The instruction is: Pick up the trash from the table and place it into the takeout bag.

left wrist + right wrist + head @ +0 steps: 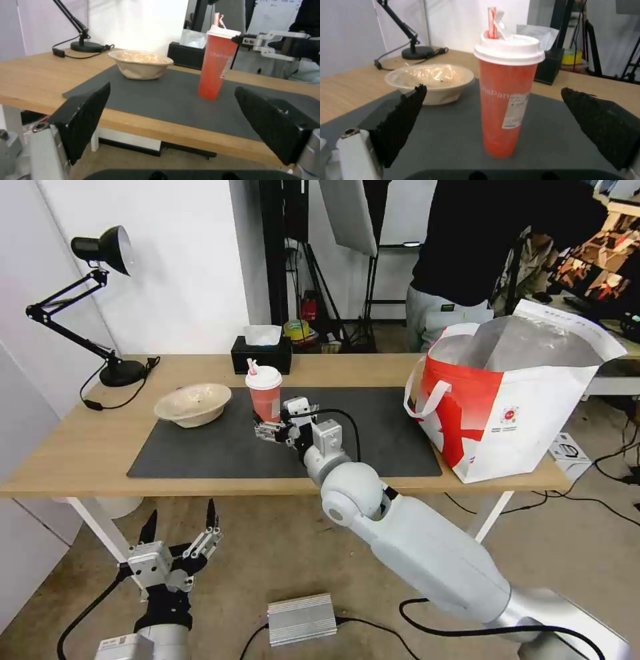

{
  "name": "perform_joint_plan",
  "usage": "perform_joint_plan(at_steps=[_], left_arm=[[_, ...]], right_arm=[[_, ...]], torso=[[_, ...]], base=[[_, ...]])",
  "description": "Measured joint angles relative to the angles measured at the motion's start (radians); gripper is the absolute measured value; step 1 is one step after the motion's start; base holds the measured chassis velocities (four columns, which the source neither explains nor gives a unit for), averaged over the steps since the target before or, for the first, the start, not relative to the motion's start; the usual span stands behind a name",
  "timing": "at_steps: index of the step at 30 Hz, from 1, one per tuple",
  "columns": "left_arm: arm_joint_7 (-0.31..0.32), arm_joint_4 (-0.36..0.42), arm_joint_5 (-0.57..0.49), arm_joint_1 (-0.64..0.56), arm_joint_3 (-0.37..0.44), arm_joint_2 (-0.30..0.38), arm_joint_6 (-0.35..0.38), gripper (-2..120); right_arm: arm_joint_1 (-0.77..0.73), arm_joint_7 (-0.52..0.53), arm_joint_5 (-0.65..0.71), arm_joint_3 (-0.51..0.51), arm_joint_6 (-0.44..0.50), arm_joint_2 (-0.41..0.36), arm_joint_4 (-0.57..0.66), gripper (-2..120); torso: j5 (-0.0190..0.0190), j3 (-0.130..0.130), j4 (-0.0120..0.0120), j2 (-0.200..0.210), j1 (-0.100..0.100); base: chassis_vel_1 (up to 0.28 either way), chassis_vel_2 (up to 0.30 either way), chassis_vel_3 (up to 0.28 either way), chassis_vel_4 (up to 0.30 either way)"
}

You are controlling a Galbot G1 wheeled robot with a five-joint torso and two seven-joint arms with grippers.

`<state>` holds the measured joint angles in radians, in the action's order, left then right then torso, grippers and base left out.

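Table (80, 460): long light-wood top on white legs. A dark grey mat (220, 453) lay along its middle, reaching nearly to the front edge. On the mat: a beige bowl (194, 404) at the left end, upright; a red cup (265, 393) with white lid and straw, upright, about midway between the mat's front and back edges and apart from the bowl. A black tissue box (261, 355) stood on bare wood behind the cup. A black desk lamp (120, 373) stood at the back left corner, its cord trailing on the wood. A white and red bag (507, 407) stood open at the right end, overlapping the mat's right edge.
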<state>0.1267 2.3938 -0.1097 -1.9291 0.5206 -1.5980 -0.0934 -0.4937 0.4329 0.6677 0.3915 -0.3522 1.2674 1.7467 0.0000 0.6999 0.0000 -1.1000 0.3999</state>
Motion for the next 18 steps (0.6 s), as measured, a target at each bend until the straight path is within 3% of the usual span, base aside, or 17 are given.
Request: perform_joint_plan(at_steps=[18], left_arm=[[0.001,0.003,-0.002,0.003,0.001,0.001,0.018,100]], right_arm=[[0.066,-0.001,0.022,0.018,-0.028,0.065,-0.129,100]], torso=[[0.0000,0.000,0.0000,0.000,0.000]], base=[[0.000,0.000,0.000,0.000]])
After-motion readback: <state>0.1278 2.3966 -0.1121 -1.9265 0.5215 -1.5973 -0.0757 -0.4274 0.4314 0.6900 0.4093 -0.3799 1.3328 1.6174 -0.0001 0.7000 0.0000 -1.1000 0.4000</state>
